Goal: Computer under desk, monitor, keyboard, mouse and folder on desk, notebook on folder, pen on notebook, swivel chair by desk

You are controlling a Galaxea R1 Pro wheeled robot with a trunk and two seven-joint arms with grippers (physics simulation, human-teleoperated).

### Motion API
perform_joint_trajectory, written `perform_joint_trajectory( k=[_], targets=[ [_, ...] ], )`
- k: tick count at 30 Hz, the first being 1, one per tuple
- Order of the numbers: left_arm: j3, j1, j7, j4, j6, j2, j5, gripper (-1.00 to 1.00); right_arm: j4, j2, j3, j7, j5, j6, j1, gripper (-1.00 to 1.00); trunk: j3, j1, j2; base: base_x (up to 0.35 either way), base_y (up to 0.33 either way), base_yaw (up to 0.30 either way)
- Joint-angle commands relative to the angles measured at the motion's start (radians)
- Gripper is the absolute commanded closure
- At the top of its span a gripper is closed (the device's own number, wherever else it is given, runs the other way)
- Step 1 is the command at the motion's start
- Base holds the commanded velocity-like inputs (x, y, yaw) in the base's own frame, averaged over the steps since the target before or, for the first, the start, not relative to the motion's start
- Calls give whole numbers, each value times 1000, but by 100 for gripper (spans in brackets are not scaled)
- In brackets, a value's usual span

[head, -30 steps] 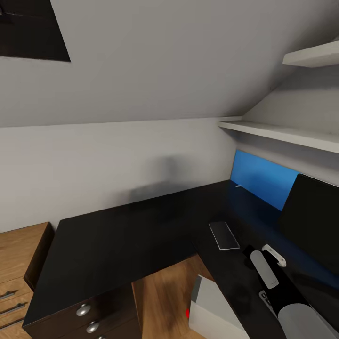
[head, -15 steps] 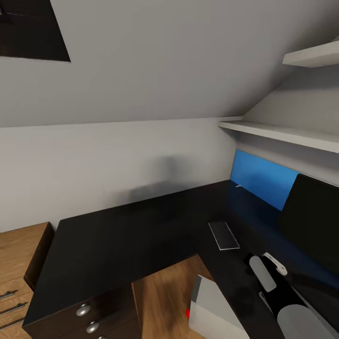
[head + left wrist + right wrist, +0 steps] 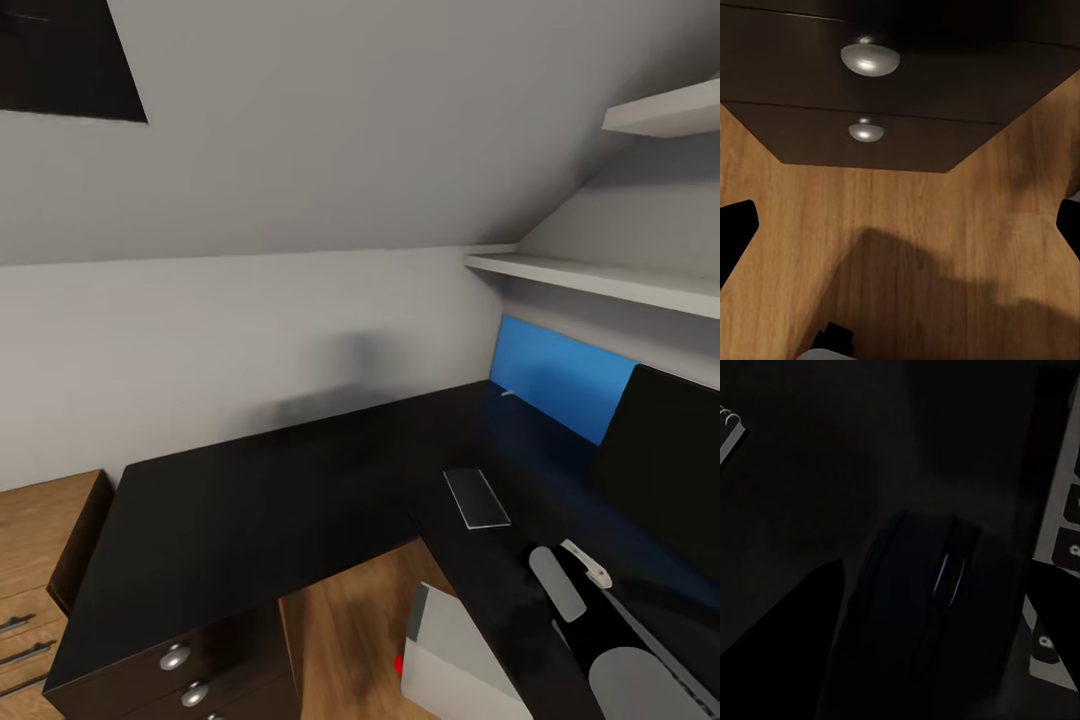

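Change: right arm (image 3: 600,625) has drawn back toward the lower right corner of the head view since a second ago; camera tipped slightly
Mouse (image 3: 937,607): dark, with a thin pale line along its top, lying on the black desk (image 3: 260,490) directly between the right claw (image 3: 934,660) fingers
Right claw: fingers spread wide either side of the mouse; whether they touch it cannot be told
Keyboard (image 3: 1057,532): just beside the mouse, at the claw's outer finger; grey keys show
Notebook (image 3: 477,497): flat on the desk beyond the claw, apart from the mouse; spiral edge (image 3: 729,431) visible
Monitor (image 3: 665,460): upright on the desk beside the right arm, before the blue panel (image 3: 560,385)
Computer (image 3: 455,660): on the floor under the desk edge
Left claw (image 3: 900,240): spread apart, holding nothing, above the wood floor (image 3: 907,247) facing the drawer knobs (image 3: 870,58)
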Motion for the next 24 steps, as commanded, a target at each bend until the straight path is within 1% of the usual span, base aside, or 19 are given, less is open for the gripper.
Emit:
perform_joint_trajectory(
  k=[1, 5, 10, 15, 22, 23, 24],
  targets=[
    [0, 0, 2, -2, 2, -1, 10, -100, -2, 0, 0, -5, 0, 4, 0, 100, -4, 4, -8, 0, 0, 0],
    [0, 0, 2, -2, 3, -1, 10, -100, -2, 1, 0, -5, 15, -10, 0, 100, -17, 19, -36, 0, 0, 0],
    [0, 0, 1, -2, 3, -1, 10, -100, -2, 1, 0, -5, 18, -13, 0, 100, -33, 39, -71, 0, 0, 0],
    [0, 0, 1, -2, 3, -1, 10, -100, -3, 1, 0, -2, 22, -18, 0, 100, -33, 39, -71, 0, 0, 0],
    [0, 0, 2, -1, 3, -3, 10, -100, -5, 1, 5, 4, 29, -35, 0, 100, -54, 65, -120, 0, 0, 0],
    [0, 0, 2, -1, 3, -6, 10, -100, -6, 1, 29, 5, 54, -48, 0, 100, -58, 69, -127, 0, 0, 0],
    [0, 0, 2, -1, 3, -7, 10, -100, -6, 1, 45, 5, 67, -56, 0, 100, -61, 73, -134, 0, 0, 0]
  ],
)
